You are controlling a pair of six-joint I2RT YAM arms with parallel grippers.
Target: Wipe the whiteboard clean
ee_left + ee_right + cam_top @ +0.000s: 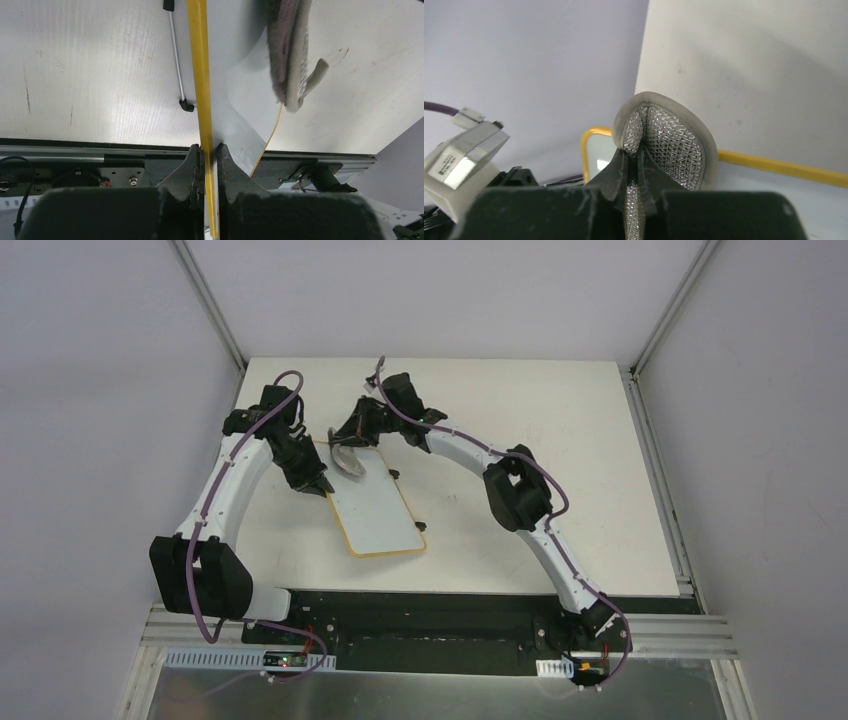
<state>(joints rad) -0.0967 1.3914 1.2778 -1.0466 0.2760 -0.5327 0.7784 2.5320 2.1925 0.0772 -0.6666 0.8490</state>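
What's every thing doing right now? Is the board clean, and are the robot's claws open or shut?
whiteboard, blank where it shows, rim clamped.
grey pad, folded and pinched, over the board's far end.
left gripper, shut on the whiteboard's rim.
right gripper, shut on the grey pad.

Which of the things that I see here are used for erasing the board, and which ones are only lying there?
For the job:
whiteboard, rim pinched between the fingers of the left gripper
grey pad, held in the right gripper at the board's far end

Only there:
table
silver rod with black ends beside the rim, perhaps the board's stand
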